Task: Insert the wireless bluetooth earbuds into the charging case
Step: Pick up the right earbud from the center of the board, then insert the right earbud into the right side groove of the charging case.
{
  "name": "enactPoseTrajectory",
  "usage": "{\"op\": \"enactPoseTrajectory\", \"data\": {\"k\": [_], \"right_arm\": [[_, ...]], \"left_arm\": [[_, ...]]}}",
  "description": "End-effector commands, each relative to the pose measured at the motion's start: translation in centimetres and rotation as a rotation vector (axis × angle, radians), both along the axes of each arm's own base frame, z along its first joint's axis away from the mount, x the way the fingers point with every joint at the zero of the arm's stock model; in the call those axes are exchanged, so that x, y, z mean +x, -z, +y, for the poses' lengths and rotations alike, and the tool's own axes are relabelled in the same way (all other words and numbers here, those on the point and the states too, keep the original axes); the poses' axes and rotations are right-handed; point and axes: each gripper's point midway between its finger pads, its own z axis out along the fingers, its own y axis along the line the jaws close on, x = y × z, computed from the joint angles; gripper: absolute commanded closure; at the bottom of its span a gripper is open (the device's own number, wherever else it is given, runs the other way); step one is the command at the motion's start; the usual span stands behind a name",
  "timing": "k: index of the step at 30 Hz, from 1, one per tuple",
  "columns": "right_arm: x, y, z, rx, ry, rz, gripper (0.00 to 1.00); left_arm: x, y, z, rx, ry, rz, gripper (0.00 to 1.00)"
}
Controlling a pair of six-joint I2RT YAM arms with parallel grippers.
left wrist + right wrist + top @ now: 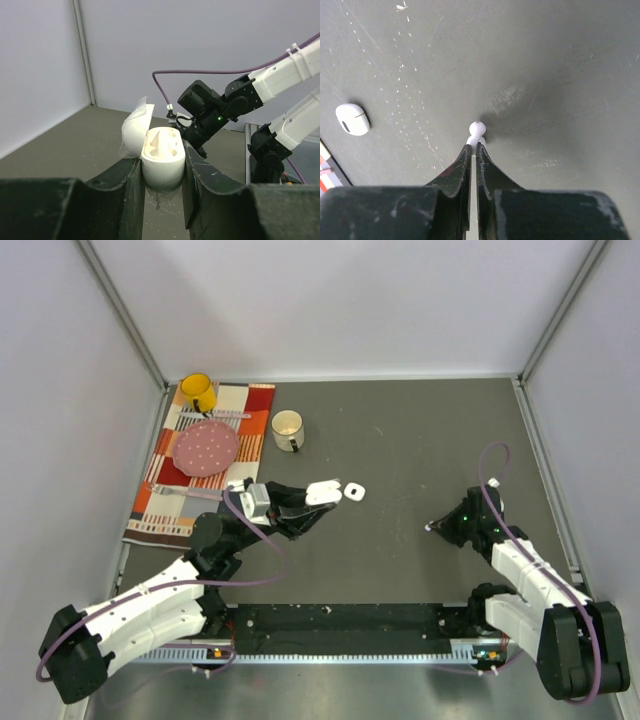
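Reading this as the pick-to-insert stage: one bud is in hand and the case is presented for it.

Right gripper (474,148), lower centre of its wrist view: jaws pressed together on the stem of one earbud (477,130), with the rounded head poking out past the tips. The dark grey table (545,75) is right beneath. We cannot tell whether the bud has cleared it or rests on it. In the overhead view this gripper sits right of centre, well apart from the case.

Left gripper (163,172): pinching the charging case (161,150) by its two flanks, centre of the left wrist view. The case is upright, lid hinged back toward the left of the frame, wells facing up. Something pale rises inside one well; we cannot tell whether that is a seated bud or the moulding.

A second white case (352,119), shut, lies on the table at the left of the right wrist view, and just beside the held one in the overhead view.

Next move, in our judgement: bring the bud across to the open case, turn it stem-down over a free well, lower it, then release. It is a tiny glossy part held by a shallow grip on the stem, so it may twist or slip. Alignment wants care before letting go, and the left grip should hold the case steady.
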Motion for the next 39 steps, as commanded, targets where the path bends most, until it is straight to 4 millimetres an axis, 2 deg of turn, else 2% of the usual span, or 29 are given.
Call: {"op": "enactPoseTrajectory", "data": {"k": [1,3,6,9,10,11,12,13,14,15,17,18,20,21,23,24,27,30,39], "right_arm": [[1.6,-2.0,0.3,0.004,-0.012,-0.059,1.0],[1.7,-2.8,0.9,0.028,-0.037,-0.075,1.0],[2.1,-5.2,2.4,0.097,-0.096,-0.123,1.0],[2.1,-9.6,5.4,0.256,-0.203,-0.162,1.0],[2.4,-11.9,6.2,0.305,-0.232,-0.196,1.0],[1.7,-13.4,7.3,0.373,-0.283,-0.197,1.0],[1.6,-14.7,7.8,0.414,-0.292,-0.202,1.0],[1.7,-17.1,8.1,0.433,-0.311,-0.249,1.0],[1.2,-18.2,8.5,0.462,-0.336,-0.249,1.0],[1.4,-20.4,8.8,0.486,-0.347,-0.285,1.0],[0.7,-22.8,9.7,0.542,-0.4,-0.306,1.0],[0.7,-25.0,10.0,0.558,-0.415,-0.34,1.0],[0.0,-26.6,11.1,0.587,-0.461,-0.329,1.0],[-0.3,-28.5,11.4,0.597,-0.48,-0.349,1.0],[-1.0,-30.2,12.5,0.612,-0.523,-0.362,1.0],[-1.0,-31.8,12.7,0.617,-0.528,-0.389,1.0],[-1.7,-33.8,13.7,0.677,-0.532,-0.364,1.0],[-2.7,-34.9,15.0,0.715,-0.591,-0.341,1.0],[-4.2,-33.6,17.5,0.745,-0.575,-0.181,1.0]], "left_arm": [[-0.3,-1.4,0.4,-0.033,-0.008,-0.049,1.0],[-0.4,-1.2,0.3,-0.021,-0.005,-0.068,1.0],[-0.5,-1.1,0.4,-0.014,-0.016,-0.11,1.0],[-0.3,-0.8,0.6,0.009,-0.043,-0.172,1.0],[-0.3,-0.7,0.6,0.016,-0.049,-0.188,1.0],[0.0,-0.5,0.8,0.035,-0.075,-0.229,1.0],[0.1,-0.3,0.8,0.046,-0.084,-0.245,1.0],[0.2,0.0,0.7,0.065,-0.09,-0.257,1.0],[0.3,0.0,0.7,0.083,-0.098,-0.293,1.0],[0.4,0.2,0.7,0.095,-0.104,-0.303,1.0],[0.6,0.5,0.5,0.116,-0.111,-0.323,1.0],[0.7,0.6,0.5,0.122,-0.113,-0.329,1.0],[0.8,0.8,0.3,0.131,-0.112,-0.332,1.0],[0.9,0.8,0.2,0.133,-0.113,-0.33,1.0],[1.0,0.9,0.1,0.133,-0.11,-0.331,1.0],[1.1,0.9,0.1,0.133,-0.112,-0.327,1.0],[1.2,0.9,0.0,0.132,-0.114,-0.325,1.0],[1.4,0.8,0.0,0.125,-0.122,-0.323,1.0],[2.0,0.7,0.2,0.118,-0.157,-0.32,1.0]]}}
